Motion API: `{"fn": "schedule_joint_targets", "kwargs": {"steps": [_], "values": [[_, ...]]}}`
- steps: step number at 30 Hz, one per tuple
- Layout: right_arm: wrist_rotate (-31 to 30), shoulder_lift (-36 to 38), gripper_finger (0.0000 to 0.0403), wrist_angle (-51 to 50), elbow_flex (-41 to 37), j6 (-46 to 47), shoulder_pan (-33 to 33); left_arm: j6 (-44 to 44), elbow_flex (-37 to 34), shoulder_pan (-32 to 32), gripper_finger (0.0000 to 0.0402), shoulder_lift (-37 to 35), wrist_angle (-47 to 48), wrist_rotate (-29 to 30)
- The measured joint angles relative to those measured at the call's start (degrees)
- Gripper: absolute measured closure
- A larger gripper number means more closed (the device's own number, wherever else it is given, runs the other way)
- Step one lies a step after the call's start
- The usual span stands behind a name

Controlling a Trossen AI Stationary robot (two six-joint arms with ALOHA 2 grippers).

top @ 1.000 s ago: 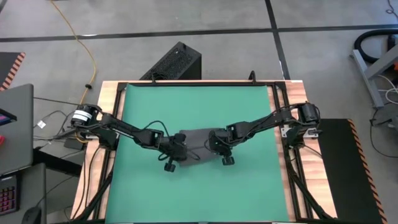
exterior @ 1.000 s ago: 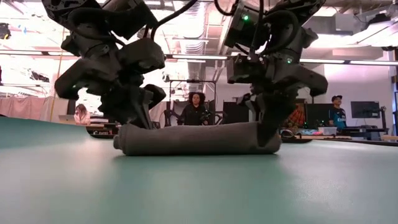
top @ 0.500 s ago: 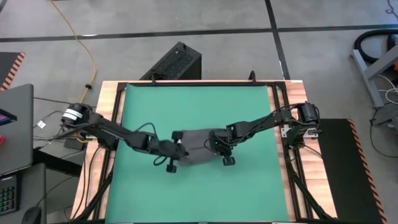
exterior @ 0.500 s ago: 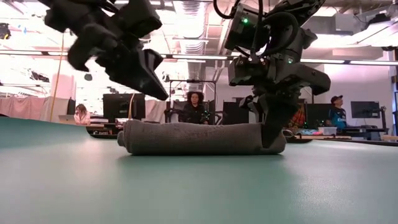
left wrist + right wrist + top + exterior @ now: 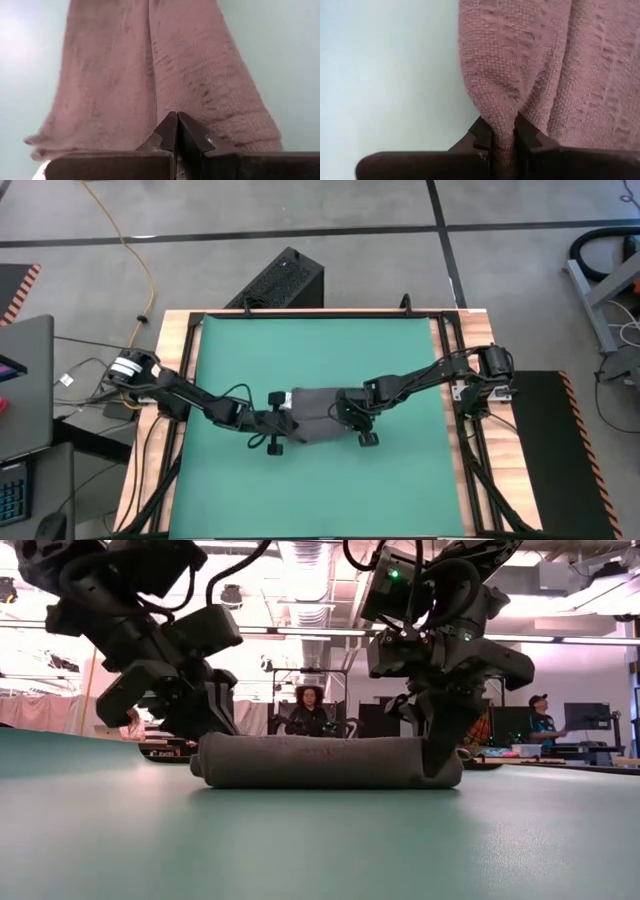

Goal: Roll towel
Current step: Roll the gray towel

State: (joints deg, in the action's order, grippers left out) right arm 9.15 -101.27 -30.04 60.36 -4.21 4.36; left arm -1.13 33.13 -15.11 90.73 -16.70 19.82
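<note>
Right gripper (image 5: pixel 502 137): I've a fold of towel (image 5: pixel 312 415) pinched.
Left gripper (image 5: pixel 176 131): shut, empty, at towel's other end.
Advice: I'd roll both ends evenly.

1. Dark grey towel (image 5: pixel 315 404), soft, with a coarse woven texture
2. Rolled into a low, thick log lying flat on the green mat (image 5: pixel 320 350), long axis running left to right
3. Near the mat's middle, toward the front
4. One fold pinched at its right end
</note>
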Motion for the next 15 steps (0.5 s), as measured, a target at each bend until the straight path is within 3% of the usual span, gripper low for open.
{"fn": "schedule_joint_targets", "kwargs": {"steps": [7, 11, 15], "values": [[2.3, 0.0, 0.0354, 0.0, 0.0, -0.1, -0.1, -2.1, -2.4, 2.4, 0.0402, 0.1, -4.1, -7.7], [8.9, -0.1, 0.0354, -0.8, 0.0, 1.1, -1.5, -7.2, -2.9, 3.9, 0.0402, 0.1, -3.8, -14.3], [11.7, 0.0, 0.0354, -2.5, 0.0, 4.2, -3.8, -12.3, -3.0, 4.5, 0.0402, 0.4, -2.8, -21.3]]}}
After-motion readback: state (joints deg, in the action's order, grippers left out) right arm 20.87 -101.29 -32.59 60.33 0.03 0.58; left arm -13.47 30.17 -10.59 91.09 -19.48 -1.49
